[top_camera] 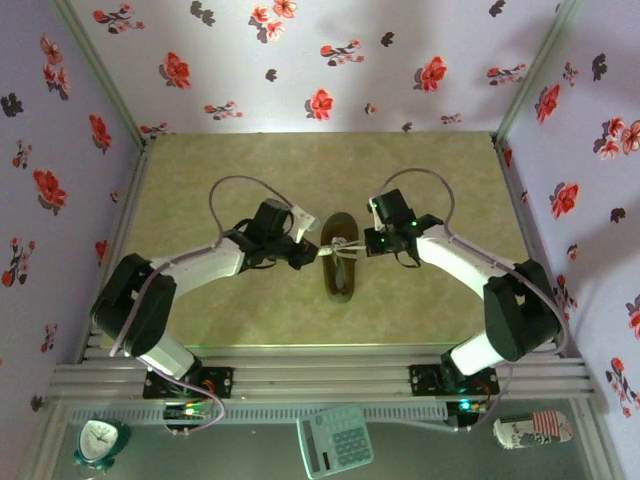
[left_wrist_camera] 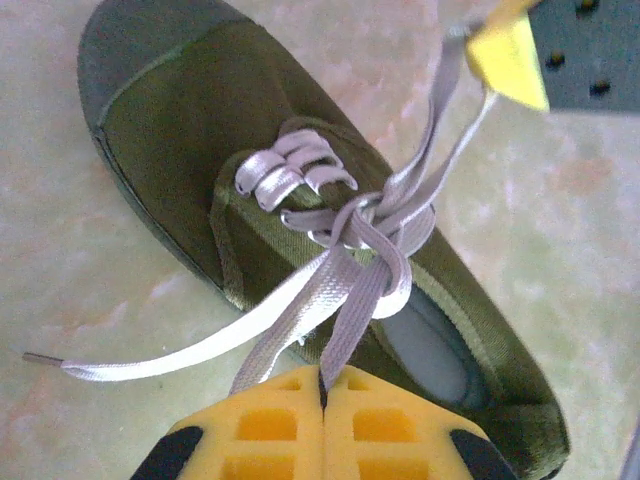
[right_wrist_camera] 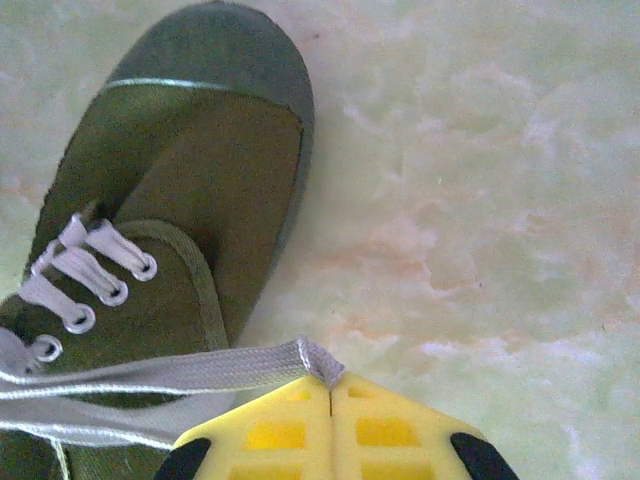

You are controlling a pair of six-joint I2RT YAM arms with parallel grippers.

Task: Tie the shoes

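Note:
The olive-green shoe (top_camera: 341, 270) lies mid-table, toe away from the arms, with white laces (left_wrist_camera: 350, 235) knotted over its tongue. My left gripper (left_wrist_camera: 324, 378) is shut on a lace loop just left of the shoe (left_wrist_camera: 200, 150), seen from above at my left gripper (top_camera: 311, 254). On the shoe's right side my right gripper (right_wrist_camera: 331, 382) is shut on a folded lace loop (right_wrist_camera: 240, 368), with the shoe (right_wrist_camera: 190, 180) to its left; from above, my right gripper (top_camera: 366, 246) sits close to the laces (top_camera: 340, 246). One loose lace end (left_wrist_camera: 120, 365) trails on the table.
Flowered walls enclose the greenish table (top_camera: 200, 180). Beyond the near rail (top_camera: 320, 380) lie a calculator (top_camera: 335, 440), a small green clock (top_camera: 100, 440) and a can (top_camera: 532, 430).

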